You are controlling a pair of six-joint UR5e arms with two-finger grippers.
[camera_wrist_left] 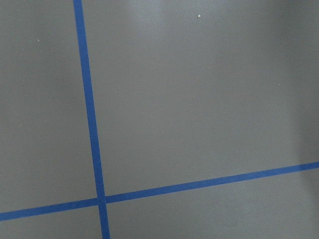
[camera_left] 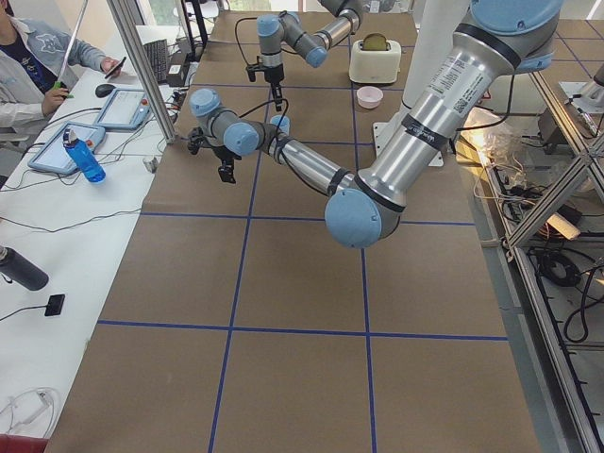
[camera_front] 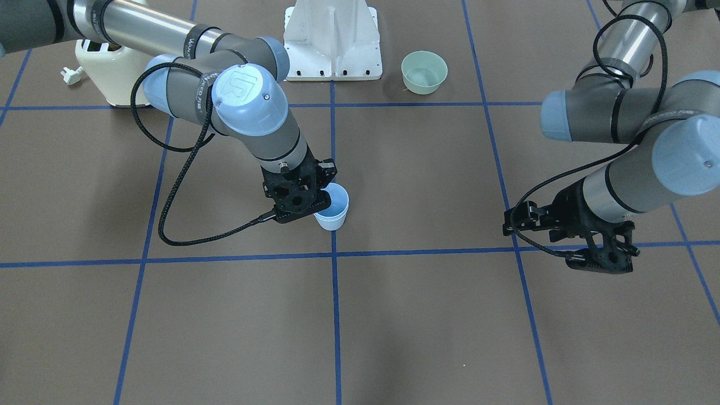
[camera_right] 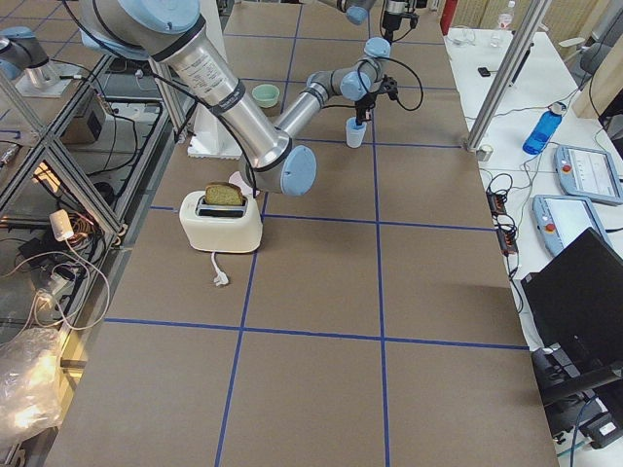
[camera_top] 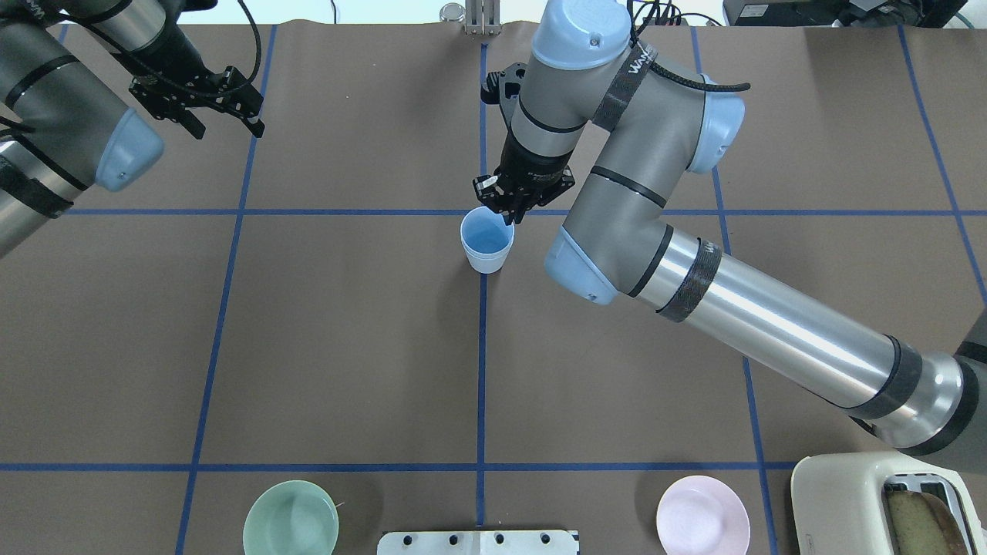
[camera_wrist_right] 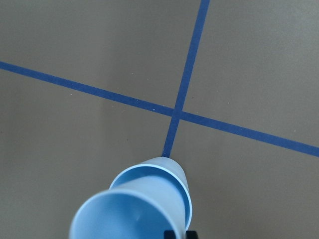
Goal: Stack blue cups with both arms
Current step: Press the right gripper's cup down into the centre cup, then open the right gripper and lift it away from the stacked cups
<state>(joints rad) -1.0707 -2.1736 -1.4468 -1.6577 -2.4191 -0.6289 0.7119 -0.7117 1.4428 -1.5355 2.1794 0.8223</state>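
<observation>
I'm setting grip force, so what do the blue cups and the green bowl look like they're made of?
Blue cups: likely thin plastic, smooth with a faint sheen; the even light-blue colour and thin rims suggest moulding. Green bowl: probably plastic as well, matte pale green with a thin, even rim; glazed ceramic can't be ruled out.

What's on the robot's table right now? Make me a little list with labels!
cups: top blue cup sits partway inside bottom blue cup
right hand: seems to pinch the top blue cup by its rim
left hand: open, empty, off to the side
bowls: green bowl and pink bowl, near the robot's base
toaster: bread inside, beside the pink bowl
</observation>
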